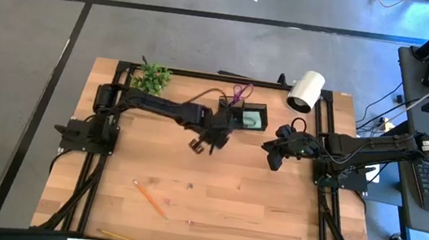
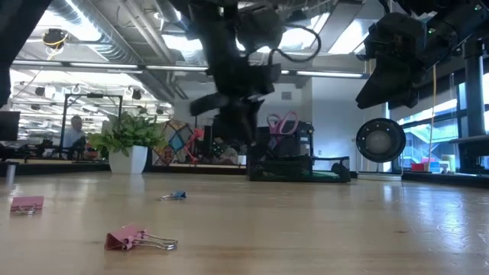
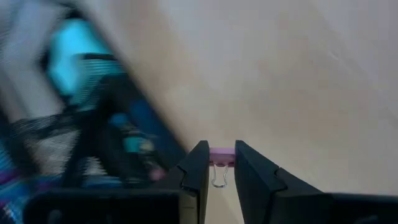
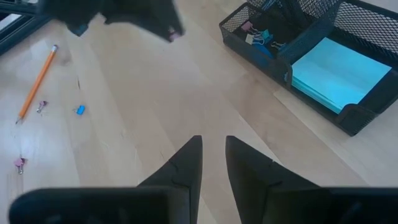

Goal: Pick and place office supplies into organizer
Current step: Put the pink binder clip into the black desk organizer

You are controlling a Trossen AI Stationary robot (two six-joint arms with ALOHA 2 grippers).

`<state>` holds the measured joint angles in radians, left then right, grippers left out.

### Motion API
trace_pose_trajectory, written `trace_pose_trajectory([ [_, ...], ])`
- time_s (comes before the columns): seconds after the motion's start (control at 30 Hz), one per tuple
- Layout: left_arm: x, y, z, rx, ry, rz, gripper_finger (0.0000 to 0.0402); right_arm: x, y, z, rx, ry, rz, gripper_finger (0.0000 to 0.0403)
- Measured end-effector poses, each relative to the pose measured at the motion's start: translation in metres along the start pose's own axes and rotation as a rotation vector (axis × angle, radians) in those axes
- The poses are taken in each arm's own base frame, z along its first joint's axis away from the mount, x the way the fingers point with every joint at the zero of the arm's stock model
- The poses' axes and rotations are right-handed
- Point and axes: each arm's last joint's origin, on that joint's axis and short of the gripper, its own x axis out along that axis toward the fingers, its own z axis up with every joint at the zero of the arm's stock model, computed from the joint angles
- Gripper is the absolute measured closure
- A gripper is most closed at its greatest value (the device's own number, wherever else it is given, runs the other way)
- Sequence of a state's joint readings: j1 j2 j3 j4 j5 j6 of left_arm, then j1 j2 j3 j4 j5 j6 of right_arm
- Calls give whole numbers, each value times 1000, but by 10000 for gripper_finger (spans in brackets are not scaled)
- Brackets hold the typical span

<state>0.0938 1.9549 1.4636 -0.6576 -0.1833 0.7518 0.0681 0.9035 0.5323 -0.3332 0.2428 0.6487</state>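
orange pencil (image 4: 37,83) far from mesh organizer (image 4: 286,43) holding sticky-note pad (image 4: 336,73).
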Motion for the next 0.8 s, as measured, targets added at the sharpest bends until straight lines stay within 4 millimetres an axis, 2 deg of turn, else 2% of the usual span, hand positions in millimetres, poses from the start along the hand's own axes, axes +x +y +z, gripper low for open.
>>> trace_pose_trajectory([
  [0.1, 1, 17, -4, -150, -33, 87, 343, 0, 0, 0, 0, 0, 0, 327],
  [0.23, 3, 30, -12, -263, -51, 132, 343, 0, 0, 0, 0, 0, 0, 327],
  [0.6, 33, 34, -16, -341, 40, 229, 342, 0, 0, 0, -2, 0, 0, 327],
  [0.8, 34, 39, -17, -378, 28, 264, 341, 0, 0, 0, -3, 0, 0, 327],
])
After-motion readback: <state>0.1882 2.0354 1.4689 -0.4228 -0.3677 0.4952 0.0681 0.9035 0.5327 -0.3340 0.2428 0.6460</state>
